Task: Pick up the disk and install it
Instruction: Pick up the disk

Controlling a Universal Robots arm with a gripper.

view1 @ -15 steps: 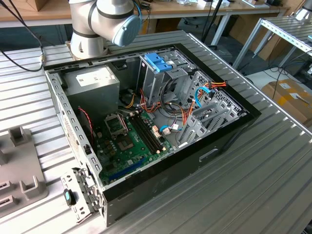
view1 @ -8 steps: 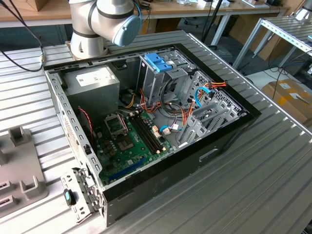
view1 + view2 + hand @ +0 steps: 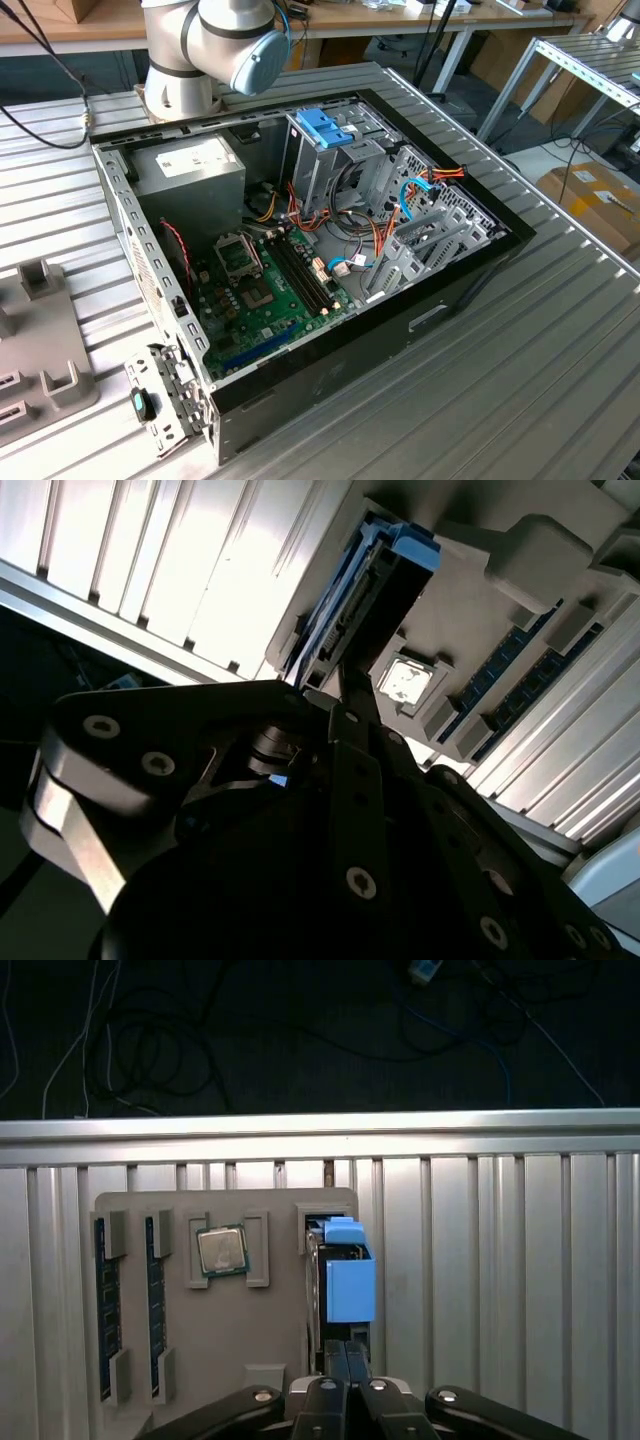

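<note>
The disk (image 3: 338,1278) stands on edge in a slot of a grey fixture plate (image 3: 280,1320), its blue side rail facing up; in the second wrist view the disk (image 3: 362,592) rises from the same plate. My gripper (image 3: 347,1348) sits right at the disk's near end, its two dark fingers pressed together with no gap. I cannot tell whether they touch the disk. In the second wrist view the gripper (image 3: 343,680) reaches up to the disk's connector end. The open computer case (image 3: 470,270) lies on the table, with a metal drive cage (image 3: 330,165) inside.
The fixture plate also holds a processor chip (image 3: 221,1251) and two memory sticks (image 3: 105,1310). In the exterior view the plate (image 3: 45,340) lies at the left, beside the case. A grey power-supply box (image 3: 190,165), the motherboard (image 3: 260,290) and loose cables fill the case. The arm's base (image 3: 215,45) stands behind it.
</note>
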